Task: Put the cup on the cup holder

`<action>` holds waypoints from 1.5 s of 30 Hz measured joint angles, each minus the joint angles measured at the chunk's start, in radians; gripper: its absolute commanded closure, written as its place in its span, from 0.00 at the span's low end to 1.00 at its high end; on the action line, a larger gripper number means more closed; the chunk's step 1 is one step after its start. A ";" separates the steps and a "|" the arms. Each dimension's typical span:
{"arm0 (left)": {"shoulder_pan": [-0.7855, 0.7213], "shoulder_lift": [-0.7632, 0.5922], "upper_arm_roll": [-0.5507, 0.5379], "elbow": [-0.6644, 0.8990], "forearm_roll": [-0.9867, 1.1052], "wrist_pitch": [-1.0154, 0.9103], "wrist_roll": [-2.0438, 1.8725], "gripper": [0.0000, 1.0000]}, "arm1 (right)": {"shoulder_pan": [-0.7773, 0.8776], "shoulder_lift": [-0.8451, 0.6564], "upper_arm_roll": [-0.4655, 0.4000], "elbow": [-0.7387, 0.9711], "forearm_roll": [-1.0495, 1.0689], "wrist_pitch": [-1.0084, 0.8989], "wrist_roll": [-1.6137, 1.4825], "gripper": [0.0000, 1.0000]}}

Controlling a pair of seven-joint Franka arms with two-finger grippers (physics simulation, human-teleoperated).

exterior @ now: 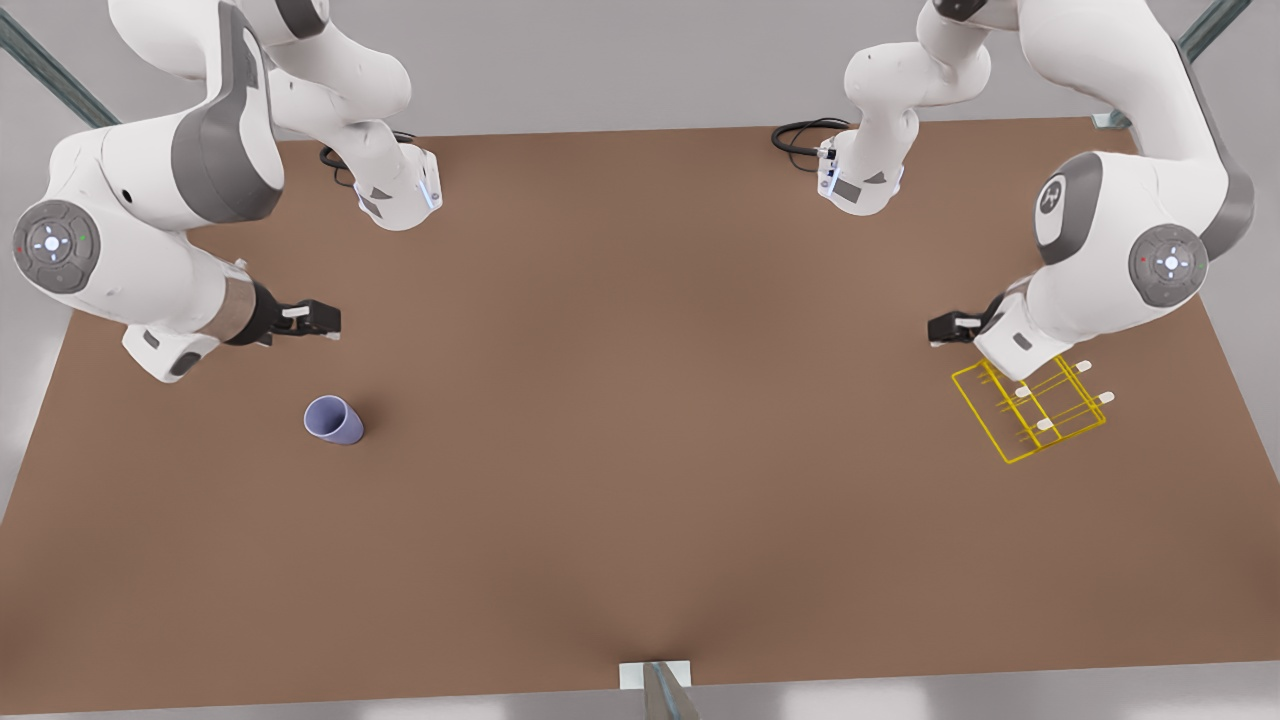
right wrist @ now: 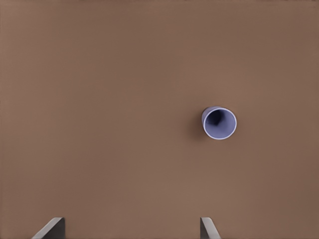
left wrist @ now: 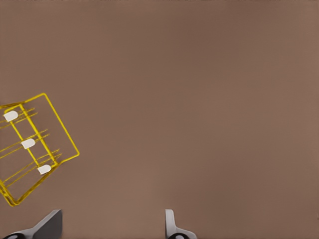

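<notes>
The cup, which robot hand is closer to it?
The right gripper: it hangs open high over the table, short of the cup. The left gripper waits open far across the table, beside the cup holder.

My left arm's wrist covers one corner of the cup holder (exterior: 1030, 410) in the front view — its wrist view cuts the rack (left wrist: 30, 149) off at the edge. Both wrist views crop my pincers to bare fingertips (left wrist: 50, 224) (right wrist: 207, 229). The cup's base is hidden behind its rim (right wrist: 219, 123).

Bare table (exterior: 640, 450) is lying between the cup (exterior: 334, 419) and the cup holder (exterior: 1030, 412), well apart; nothing is crowding either
</notes>
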 measured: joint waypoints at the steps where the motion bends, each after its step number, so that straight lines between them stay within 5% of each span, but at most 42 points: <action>1: 0.000 0.003 0.000 0.000 -0.001 0.005 -0.002 0.00 | 0.001 0.002 0.000 -0.007 -0.002 0.009 -0.001 0.00; 7: 0.002 0.007 0.015 0.001 -0.001 0.027 -0.011 0.00 | -0.005 0.187 0.000 -0.134 -0.039 0.153 -0.002 0.00; 20: 0.003 0.007 0.024 0.000 0.002 0.041 -0.023 0.00 | -0.079 0.149 -0.028 -0.612 -0.072 0.694 -0.100 0.00; 45: 0.009 0.010 0.049 0.003 0.003 0.040 -0.035 0.00 | -0.066 0.191 -0.057 -0.714 -0.075 0.854 -0.239 0.00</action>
